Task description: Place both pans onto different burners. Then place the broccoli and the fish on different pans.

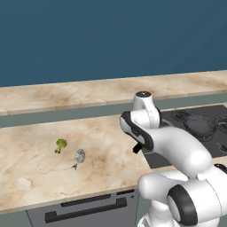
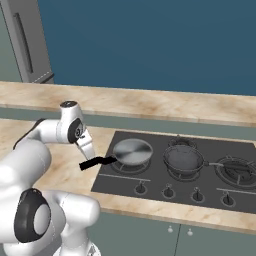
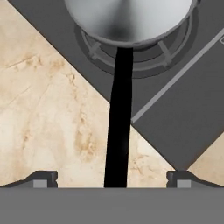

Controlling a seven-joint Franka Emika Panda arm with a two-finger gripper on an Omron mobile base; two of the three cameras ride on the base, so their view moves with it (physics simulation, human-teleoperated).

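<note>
A shiny silver pan (image 2: 132, 151) sits on the left burner (image 3: 144, 65), seen from above in the hand view as the pan (image 3: 127, 17). Its black handle (image 2: 95, 162) sticks out left over the counter. My gripper (image 2: 89, 154) hovers just above that handle (image 3: 120, 131), open, with a fingertip (image 3: 41, 179) standing well off each side of it and touching nothing. A second, darker pan (image 2: 184, 159) rests on the middle burner, its handle pointing right. On the counter to the left lie the broccoli (image 1: 60, 145) and, close beside it, the fish (image 1: 79, 156).
The dark cooktop (image 2: 150, 187) has a bare burner (image 2: 235, 170) at its right and small knobs (image 2: 141, 189) along its front. A raised counter ledge (image 2: 150, 102) runs behind. A grey fridge (image 2: 27, 40) stands at the far left.
</note>
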